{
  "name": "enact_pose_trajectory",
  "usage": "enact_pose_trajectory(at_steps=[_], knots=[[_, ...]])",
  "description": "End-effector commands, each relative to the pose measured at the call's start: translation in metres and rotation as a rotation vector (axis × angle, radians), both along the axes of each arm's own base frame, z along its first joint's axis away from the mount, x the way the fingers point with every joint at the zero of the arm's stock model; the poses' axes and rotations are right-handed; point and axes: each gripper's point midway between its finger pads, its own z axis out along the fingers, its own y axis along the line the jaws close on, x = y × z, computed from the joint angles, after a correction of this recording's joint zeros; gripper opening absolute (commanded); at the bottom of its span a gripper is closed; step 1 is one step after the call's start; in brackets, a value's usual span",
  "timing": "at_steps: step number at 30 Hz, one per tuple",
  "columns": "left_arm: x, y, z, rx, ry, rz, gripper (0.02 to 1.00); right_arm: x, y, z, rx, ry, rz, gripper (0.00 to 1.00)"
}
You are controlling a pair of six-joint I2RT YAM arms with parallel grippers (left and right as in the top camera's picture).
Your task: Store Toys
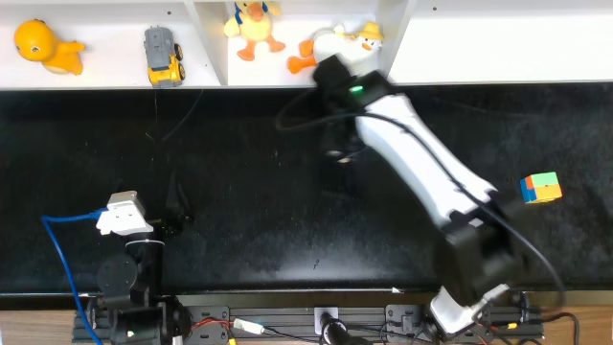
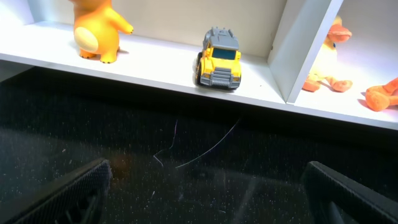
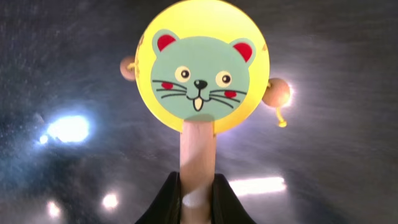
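A yellow rattle drum (image 3: pixel 202 74) with a teal mouse face and a wooden handle hangs over the black mat, and my right gripper (image 3: pixel 198 199) is shut on that handle. Two small wooden beads dangle at the drum's sides. In the top view the right gripper (image 1: pixel 340 146) is held just in front of the white shelf (image 1: pixel 460 57), below a white duck (image 1: pixel 345 43). A multicoloured cube (image 1: pixel 541 188) lies on the mat at the right. My left gripper (image 2: pixel 206 173) stands open at the near left, facing the shelf with nothing between its fingers.
The shelf's left bay holds an orange figure (image 1: pixel 46 46) and a yellow truck (image 2: pixel 219 59). A yellow duck (image 1: pixel 255 27) stands in the middle bay beside the white duck. White dividers split the bays. A blue cable (image 1: pixel 62 249) loops by the left arm.
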Motion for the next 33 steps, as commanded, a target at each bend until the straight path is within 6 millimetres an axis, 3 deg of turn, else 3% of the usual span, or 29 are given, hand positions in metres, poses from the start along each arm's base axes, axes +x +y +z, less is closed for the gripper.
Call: enact_pose_trajectory(at_steps=[1, 7, 14, 20, 26, 33], knots=[[0.000, -0.002, 0.001, 0.023, -0.007, -0.012, 0.998, 0.003, -0.042, 0.054, -0.027, -0.109, 0.097, 0.047], [0.000, -0.002, 0.001, 0.023, -0.007, -0.012, 0.998, -0.015, -0.092, 0.086, -0.036, -0.189, 0.122, 0.047], [0.000, -0.002, 0.001, 0.023, -0.007, -0.012, 0.998, -0.034, -0.172, 0.091, -0.078, -0.260, -0.012, 0.047], [0.000, -0.002, 0.001, 0.023, -0.007, -0.012, 0.998, -0.015, -0.226, 0.087, -0.141, -0.342, -0.016, 0.047], [0.000, -0.002, 0.001, 0.023, -0.007, -0.012, 0.998, 0.036, -0.234, 0.085, -0.192, -0.496, 0.208, 0.049], [0.000, -0.002, 0.001, 0.023, -0.007, -0.012, 0.998, 0.076, -0.211, 0.065, -0.077, -0.569, 0.323, 0.049]])
